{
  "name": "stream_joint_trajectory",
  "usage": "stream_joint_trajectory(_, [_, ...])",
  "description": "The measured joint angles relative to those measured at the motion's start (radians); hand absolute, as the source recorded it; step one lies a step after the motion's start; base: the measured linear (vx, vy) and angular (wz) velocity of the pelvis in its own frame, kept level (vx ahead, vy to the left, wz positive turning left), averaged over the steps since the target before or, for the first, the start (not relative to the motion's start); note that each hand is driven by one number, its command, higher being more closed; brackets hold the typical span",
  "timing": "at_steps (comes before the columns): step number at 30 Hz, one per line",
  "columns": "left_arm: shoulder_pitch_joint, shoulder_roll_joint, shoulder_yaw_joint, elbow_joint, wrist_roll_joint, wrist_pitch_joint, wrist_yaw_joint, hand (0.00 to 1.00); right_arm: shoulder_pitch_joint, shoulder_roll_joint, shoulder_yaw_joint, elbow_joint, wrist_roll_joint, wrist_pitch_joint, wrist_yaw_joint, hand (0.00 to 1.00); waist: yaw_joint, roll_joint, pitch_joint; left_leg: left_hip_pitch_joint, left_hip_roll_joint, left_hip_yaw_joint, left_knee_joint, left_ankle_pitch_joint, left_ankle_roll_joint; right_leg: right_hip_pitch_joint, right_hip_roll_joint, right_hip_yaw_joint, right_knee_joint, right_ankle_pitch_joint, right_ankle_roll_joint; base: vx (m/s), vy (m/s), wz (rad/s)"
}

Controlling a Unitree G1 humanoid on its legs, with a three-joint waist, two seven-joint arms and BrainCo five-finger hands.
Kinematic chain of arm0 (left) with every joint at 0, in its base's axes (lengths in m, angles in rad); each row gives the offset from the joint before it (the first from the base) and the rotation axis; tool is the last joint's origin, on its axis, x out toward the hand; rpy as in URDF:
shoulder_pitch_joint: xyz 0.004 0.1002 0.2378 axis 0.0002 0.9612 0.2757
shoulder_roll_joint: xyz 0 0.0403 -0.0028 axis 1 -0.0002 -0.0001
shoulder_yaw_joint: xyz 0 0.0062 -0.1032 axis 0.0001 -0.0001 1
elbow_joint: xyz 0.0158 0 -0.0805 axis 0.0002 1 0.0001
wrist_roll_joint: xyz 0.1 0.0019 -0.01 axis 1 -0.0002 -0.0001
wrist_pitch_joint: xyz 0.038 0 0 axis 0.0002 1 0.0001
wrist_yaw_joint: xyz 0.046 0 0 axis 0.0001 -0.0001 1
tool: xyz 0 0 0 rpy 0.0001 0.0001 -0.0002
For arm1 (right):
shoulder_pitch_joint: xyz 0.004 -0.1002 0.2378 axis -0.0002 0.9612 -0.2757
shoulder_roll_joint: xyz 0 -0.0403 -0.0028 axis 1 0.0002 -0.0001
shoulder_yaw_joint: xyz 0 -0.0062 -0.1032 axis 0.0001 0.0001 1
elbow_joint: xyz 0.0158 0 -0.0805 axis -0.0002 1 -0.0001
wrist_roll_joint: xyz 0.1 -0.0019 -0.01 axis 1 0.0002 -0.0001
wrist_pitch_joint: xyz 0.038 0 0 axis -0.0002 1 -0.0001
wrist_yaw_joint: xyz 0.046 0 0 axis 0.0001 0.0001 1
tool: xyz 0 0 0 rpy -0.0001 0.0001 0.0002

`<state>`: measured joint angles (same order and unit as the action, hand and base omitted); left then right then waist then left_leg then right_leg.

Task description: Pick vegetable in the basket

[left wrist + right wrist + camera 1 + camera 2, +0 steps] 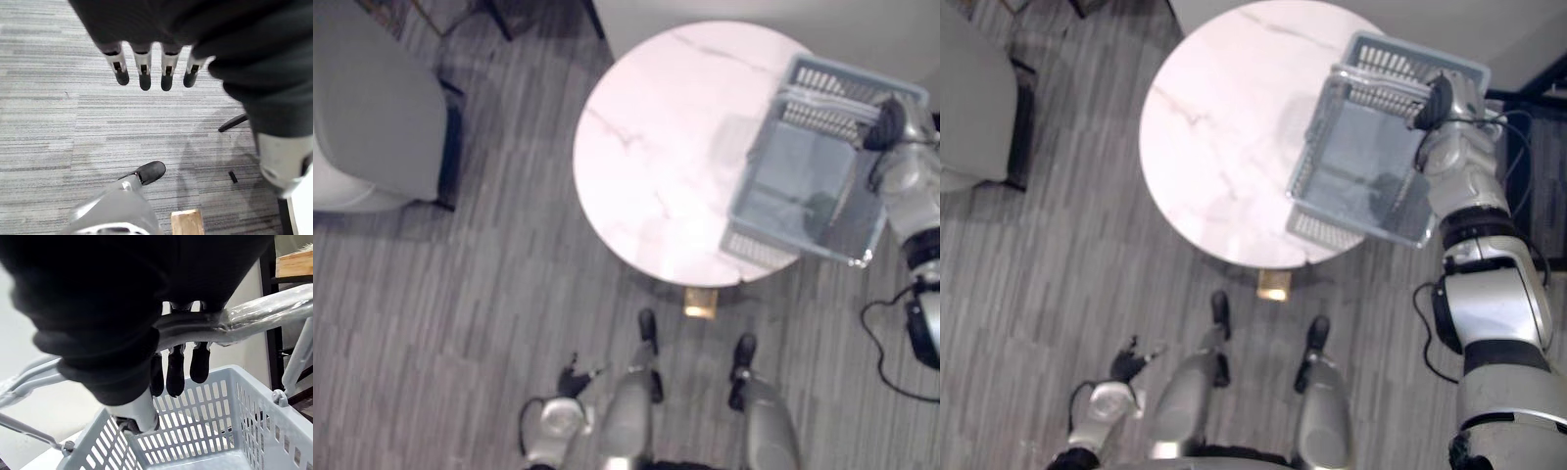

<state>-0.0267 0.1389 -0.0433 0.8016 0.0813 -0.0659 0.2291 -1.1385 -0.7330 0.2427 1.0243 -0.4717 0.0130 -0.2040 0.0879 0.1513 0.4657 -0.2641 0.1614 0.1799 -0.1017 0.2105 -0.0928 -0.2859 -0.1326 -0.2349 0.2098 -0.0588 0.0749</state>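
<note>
Basket at the table's right edge, the chair off to the left.

The round table (646,166) stands in front of the robot. The basket (759,250) sits tilted over the table's right side and juts out past the rim. The right hand (1438,106) is at the basket's far right, wrapped round its handle (254,313). An armchair (372,127) stands well apart to the table's left. A wooden block (700,302) lies on the floor (460,323) under the table's near edge. The left hand (573,379) hangs on the left, well above table height.
</note>
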Motion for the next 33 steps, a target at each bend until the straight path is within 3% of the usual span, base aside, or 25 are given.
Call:
stream_joint_trajectory(8, [-0.021,0.0,-0.029,0.006,0.0,-0.002,0.001,0.0,-0.022,0.0,0.026,0.026,-0.01,0.016,-0.003,1.0,0.002,0.0,0.0,-0.018,-0.001,-0.012,0.005,0.011,-0.003,-0.01,-0.002,-0.01,0.001,0.003,0.003,0.03,-0.006,0.03])
stream_joint_trajectory(13, [-0.02,-0.008,-0.029,-0.003,0.0,0.0,-0.008,0.0,-0.013,0.0,0.028,0.029,-0.008,0.04,0.032,1.0,-0.003,0.0,0.0,0.009,-0.002,-0.035,0.005,0.021,-0.009,0.034,-0.005,-0.038,0.003,0.002,0.003,0.03,-0.011,0.15])
stream_joint_trajectory(17, [-0.015,-0.017,-0.027,-0.025,0.001,0.003,-0.031,0.0,0.168,0.01,-0.142,-0.14,0.045,0.043,0.043,1.0,-0.008,-0.007,-0.002,0.107,-0.011,-0.027,0.0,0.0,-0.001,0.14,-0.014,-0.04,0.003,-0.014,0.011,0.0,0.016,0.1])
stream_joint_trajectory(19, [-0.008,-0.015,-0.024,-0.024,0.002,0.006,-0.043,0.0,0.264,0.041,-0.221,-0.248,0.09,0.042,0.041,1.0,-0.024,-0.026,-0.012,0.131,-0.018,-0.014,-0.002,-0.017,-0.005,0.157,-0.026,-0.027,-0.001,-0.025,0.022,-0.04,0.048,-0.14])
stream_joint_trajectory(21, [0.025,-0.019,-0.02,-0.021,0.011,0.024,-0.064,0.0,0.438,0.098,-0.295,-0.397,0.161,0.034,0.04,1.0,-0.062,-0.068,-0.04,0.158,-0.032,0.012,0.0,-0.027,0.001,0.171,-0.036,-0.003,-0.001,-0.033,0.04,0.03,0.052,-0.21])
stream_joint_trajectory(26, [0.064,-0.012,-0.017,0.001,0.057,0.05,-0.1,0.0,0.792,0.191,-0.435,-0.579,0.211,0.035,0.041,1.0,-0.105,-0.16,-0.122,0.249,-0.048,0.117,0.004,-0.063,0.016,0.207,-0.051,0.095,-0.025,-0.016,0.058,0.1,0.039,-0.51])
stream_joint_trajectory(27, [0.065,-0.009,-0.017,0.001,0.059,0.054,-0.102,0.0,0.816,0.199,-0.435,-0.586,0.211,0.037,0.041,1.0,-0.113,-0.169,-0.131,0.262,-0.048,0.14,0.004,-0.07,0.019,0.208,-0.051,0.11,-0.03,-0.014,0.061,0.05,0.037,-0.99])
stream_joint_trajectory(28, [0.066,-0.005,-0.016,0.015,0.062,0.058,-0.107,0.0,0.865,0.217,-0.444,-0.587,0.212,0.042,0.041,1.0,-0.121,-0.178,-0.146,0.289,-0.042,0.191,0.004,-0.083,0.016,0.206,-0.063,0.084,-0.041,-0.025,0.043,0.05,0.037,-1.21])
stream_joint_trajectory(29, [0.059,-0.005,-0.011,0.021,0.078,0.065,-0.108,0.0,0.889,0.241,-0.461,-0.586,0.212,0.047,0.041,1.0,-0.12,-0.18,-0.149,0.319,-0.033,0.251,0.005,-0.094,0.013,0.206,-0.098,-0.016,-0.029,-0.036,-0.022,0.05,0.067,-1.8])
stream_joint_trajectory(30, [0.059,-0.001,-0.007,0.025,0.092,0.069,-0.108,0.0,0.918,0.276,-0.469,-0.585,0.213,0.048,0.04,1.0,-0.119,-0.172,-0.157,0.349,-0.008,0.332,0.005,-0.106,0.017,0.22,-0.145,-0.191,-0.006,-0.058,-0.104,0.07,0.101,-2.14])
stream_joint_trajectory(31, [0.057,0.005,-0.005,0.029,0.092,0.069,-0.109,0.0,0.944,0.311,-0.469,-0.584,0.223,0.048,0.039,1.0,-0.12,-0.169,-0.167,0.378,0.022,0.413,0.005,-0.117,0.013,0.22,-0.208,-0.381,0.057,-0.082,-0.148,0.05,0.083,-2.04])
stream_joint_trajectory(33, [0.063,0.032,0.026,0.036,0.092,0.069,-0.108,0.0,0.963,0.368,-0.466,-0.583,0.239,0.048,0.039,1.0,-0.112,-0.192,-0.183,0.431,0.039,0.549,0.005,-0.131,-0.014,0.223,-0.3,-0.59,0.145,-0.075,-0.181,0.06,-0.017,-2.18])
